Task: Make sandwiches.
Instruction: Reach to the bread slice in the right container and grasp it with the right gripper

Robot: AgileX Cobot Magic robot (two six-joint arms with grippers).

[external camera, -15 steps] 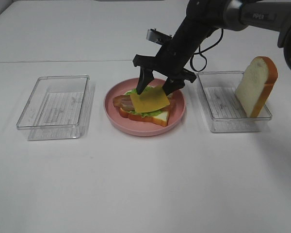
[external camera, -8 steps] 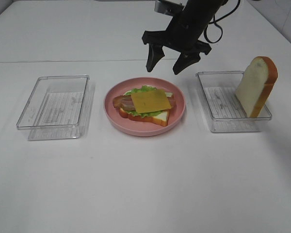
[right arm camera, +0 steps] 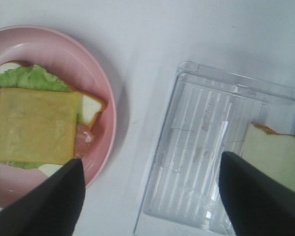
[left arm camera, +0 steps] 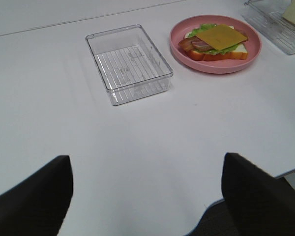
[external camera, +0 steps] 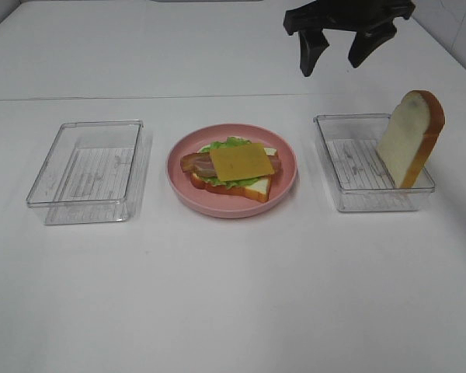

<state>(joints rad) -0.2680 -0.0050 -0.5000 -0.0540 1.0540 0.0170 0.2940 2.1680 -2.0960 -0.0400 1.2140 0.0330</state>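
The open-faced sandwich (external camera: 231, 172), cheese slice (external camera: 241, 161) uppermost, sits on the pink plate (external camera: 287, 183); the top bread slice (external camera: 409, 138) leans in the right clear tray (external camera: 338, 190). Right gripper (external camera: 339, 54) hangs spread and empty left of and behind it: move over it, lower squarely, pinch the crust edges. Left gripper (left arm camera: 147, 184) also spread. No readable writing

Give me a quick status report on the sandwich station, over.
Both claws open and empty, right claw high near the right tray. Sandwich on pink plate, cheese on top, no top bread. Last slice leans in right tray. Nothing blocking.
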